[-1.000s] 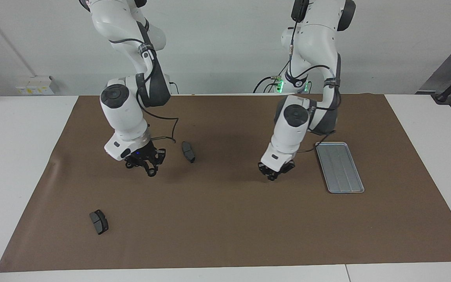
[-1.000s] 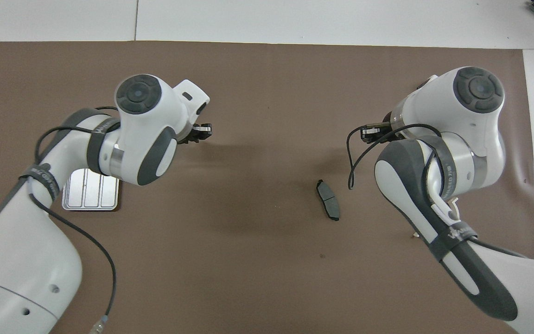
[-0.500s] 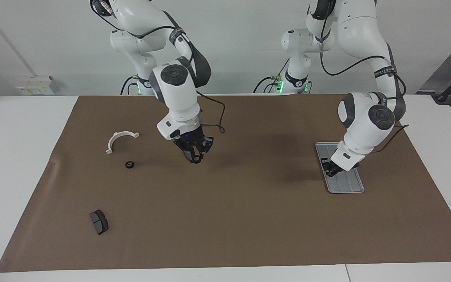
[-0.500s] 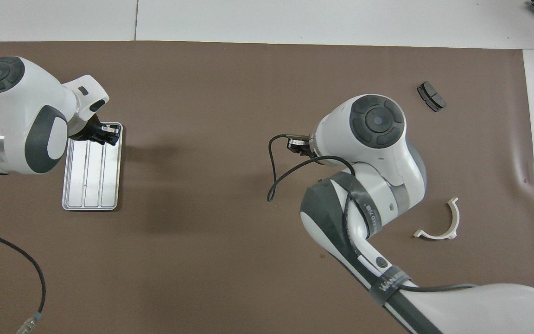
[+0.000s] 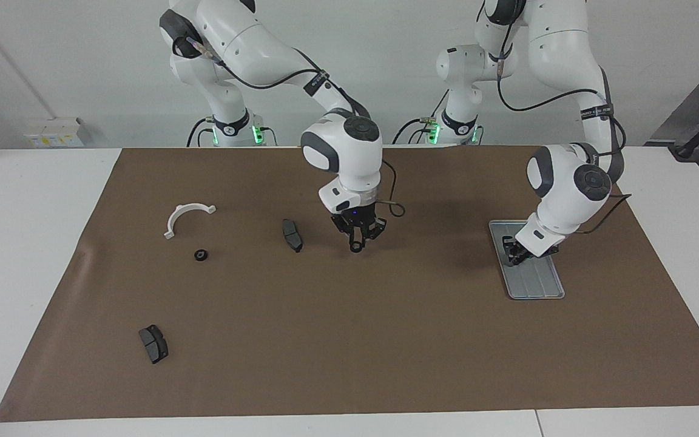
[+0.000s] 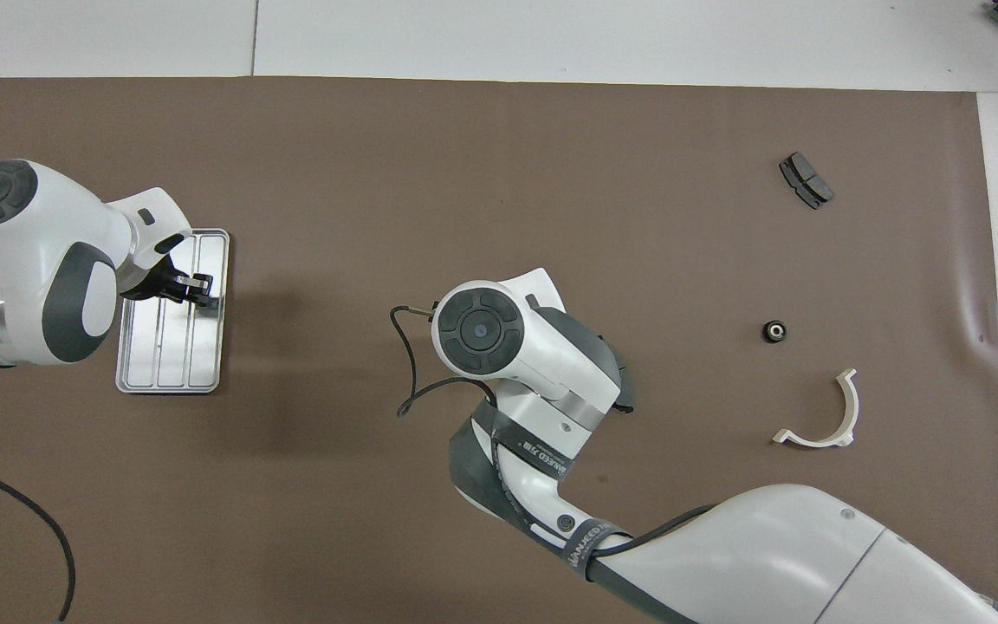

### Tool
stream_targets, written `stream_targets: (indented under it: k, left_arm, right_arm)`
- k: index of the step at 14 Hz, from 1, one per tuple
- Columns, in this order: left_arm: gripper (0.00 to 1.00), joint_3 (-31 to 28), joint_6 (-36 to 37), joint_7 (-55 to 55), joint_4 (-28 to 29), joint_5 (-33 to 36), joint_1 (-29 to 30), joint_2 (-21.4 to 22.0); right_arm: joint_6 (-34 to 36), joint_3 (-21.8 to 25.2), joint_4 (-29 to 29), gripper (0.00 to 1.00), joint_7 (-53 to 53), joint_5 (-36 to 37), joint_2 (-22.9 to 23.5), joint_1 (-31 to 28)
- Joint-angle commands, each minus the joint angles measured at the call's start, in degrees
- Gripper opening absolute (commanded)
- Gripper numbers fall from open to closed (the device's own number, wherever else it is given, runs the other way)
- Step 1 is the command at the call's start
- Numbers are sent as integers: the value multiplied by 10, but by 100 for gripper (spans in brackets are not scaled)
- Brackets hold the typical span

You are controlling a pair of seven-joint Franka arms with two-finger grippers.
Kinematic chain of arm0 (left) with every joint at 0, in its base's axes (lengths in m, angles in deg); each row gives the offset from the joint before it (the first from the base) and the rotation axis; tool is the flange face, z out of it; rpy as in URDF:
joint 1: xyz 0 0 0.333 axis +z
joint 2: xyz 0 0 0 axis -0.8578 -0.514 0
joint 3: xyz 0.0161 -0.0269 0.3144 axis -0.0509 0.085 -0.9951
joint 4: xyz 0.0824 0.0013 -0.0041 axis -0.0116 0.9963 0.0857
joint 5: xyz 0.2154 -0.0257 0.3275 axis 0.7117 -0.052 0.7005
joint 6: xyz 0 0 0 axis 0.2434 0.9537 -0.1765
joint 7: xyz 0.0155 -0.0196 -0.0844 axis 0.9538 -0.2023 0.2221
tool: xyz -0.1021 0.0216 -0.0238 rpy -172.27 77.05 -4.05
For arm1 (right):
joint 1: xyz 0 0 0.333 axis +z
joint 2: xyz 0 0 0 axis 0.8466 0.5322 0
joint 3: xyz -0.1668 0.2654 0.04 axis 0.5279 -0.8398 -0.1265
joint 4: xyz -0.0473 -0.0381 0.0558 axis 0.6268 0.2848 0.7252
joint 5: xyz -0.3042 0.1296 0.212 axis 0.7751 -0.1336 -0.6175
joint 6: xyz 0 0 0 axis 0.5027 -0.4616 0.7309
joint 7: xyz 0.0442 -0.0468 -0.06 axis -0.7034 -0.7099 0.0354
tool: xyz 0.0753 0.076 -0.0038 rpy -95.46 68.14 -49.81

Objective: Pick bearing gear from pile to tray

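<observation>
The tiny black gear (image 5: 201,255) lies on the brown mat beside the white half-ring bracket (image 5: 185,216), toward the right arm's end; both show in the overhead view, gear (image 6: 774,331) and bracket (image 6: 819,414). The silver ridged tray (image 5: 534,279) lies toward the left arm's end, also in the overhead view (image 6: 171,355). My left gripper (image 5: 513,254) hangs low over the tray. My right gripper (image 5: 357,244) is closed on something, above the mat at mid-table, beside a brake pad (image 5: 292,235). Its own wrist hides it in the overhead view.
A second dark brake pad (image 5: 153,343) lies farther from the robots near the mat's corner, also in the overhead view (image 6: 806,179). The brown mat (image 5: 349,340) covers most of the white table.
My right arm has swung from over the brake pad toward mid-table, uncovering that pad. My left gripper has shifted a little along the tray toward the robots.
</observation>
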Motion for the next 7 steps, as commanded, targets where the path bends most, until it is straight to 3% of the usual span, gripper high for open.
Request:
stream_targets:
  k: [1, 3, 6, 7]
  left_arm:
    - [98, 4, -18, -7, 17, 5, 6, 22]
    - [100, 5, -23, 1, 2, 4, 4, 21]
    - [100, 8, -22, 83, -27, 3, -32, 14]
    - [100, 8, -23, 112, -29, 3, -43, 14]
  right_arm:
    - [-14, -11, -20, 0, -17, 20, 25, -5]
    - [-23, -11, -11, 2, -27, 22, 28, -2]
    - [-25, -11, 8, 35, -27, 30, 28, -4]
    - [-24, -11, 9, 58, -27, 31, 28, -4]
